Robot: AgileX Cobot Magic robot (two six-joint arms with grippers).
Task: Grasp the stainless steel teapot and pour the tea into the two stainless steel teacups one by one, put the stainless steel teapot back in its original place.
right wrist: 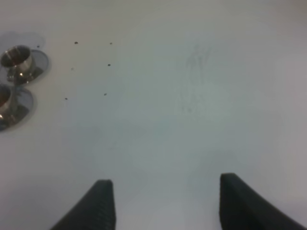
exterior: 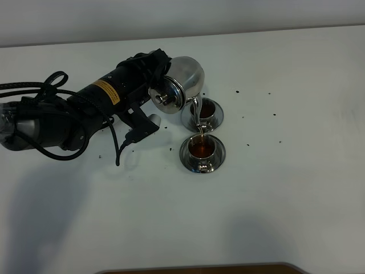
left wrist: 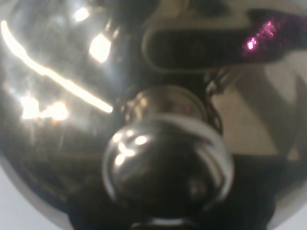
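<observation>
One teapot (exterior: pixel 187 74) is clamped by the left gripper (exterior: pixel 158 65), its handle hidden. Two teacups (exterior: pixel 204 112) (exterior: pixel 202 149) are counted. The right gripper (right wrist: pixel 163 201) is spread wide, empty.

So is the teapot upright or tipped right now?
Tipped. The teapot is tilted far over with its lid turned sideways, and tea streams from its spout into the nearer cup.

The steel teapot (exterior: pixel 186 76) is up off the table (exterior: pixel 285 200) and tipped hard over, lid knob (exterior: pixel 166 98) facing the near edge, thin spout (exterior: pixel 195 108) pointing down. A thin stream of tea (exterior: pixel 197 127) runs into the nearer teacup (exterior: pixel 203 149), which shows dark reddish-brown. The farther teacup (exterior: pixel 208 109), just behind it, holds tea too. Both shiny cups sit on round saucers (exterior: pixel 220 154) near the table's middle.
</observation>
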